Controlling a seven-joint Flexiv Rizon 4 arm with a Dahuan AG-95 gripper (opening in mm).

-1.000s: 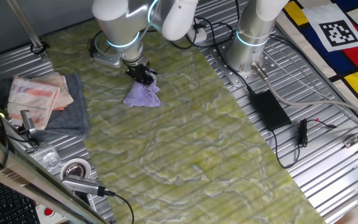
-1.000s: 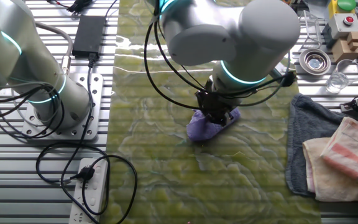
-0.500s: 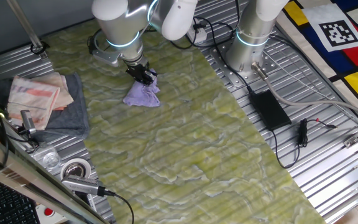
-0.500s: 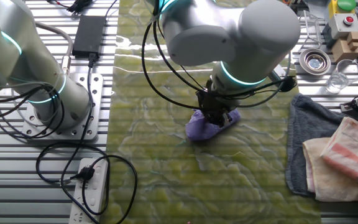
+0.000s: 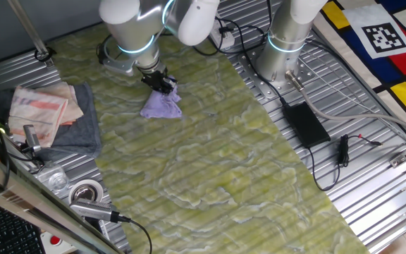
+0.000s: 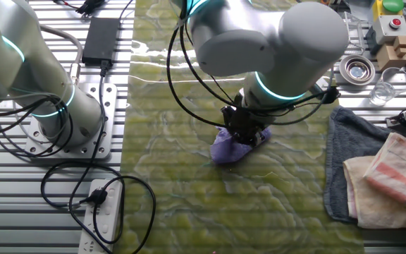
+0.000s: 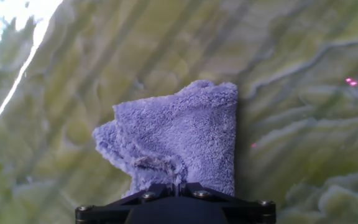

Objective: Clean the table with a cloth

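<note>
A small purple cloth (image 5: 162, 106) lies bunched up on the table (image 5: 217, 162), whose covering is yellow-green and marbled. My gripper (image 5: 163, 85) is shut on the cloth's near edge and presses it onto the covering. The other fixed view shows the cloth (image 6: 228, 147) spreading out from under the gripper (image 6: 243, 134). In the hand view the cloth (image 7: 179, 140) fans away from the black jaws, and the gripper (image 7: 178, 185) has its fingers pinched together on the fabric.
A second arm's base (image 5: 282, 49) stands on the ribbed metal beside the table. Folded towels (image 5: 48, 113) lie at the covering's other side. A black power brick (image 5: 304, 123), cables, a power strip (image 6: 99, 212), metal bowl (image 5: 84, 192) and glasses sit around the edges.
The arm has shifted slightly, dragging the purple cloth a little across the covering. The gripper stays shut on it.
</note>
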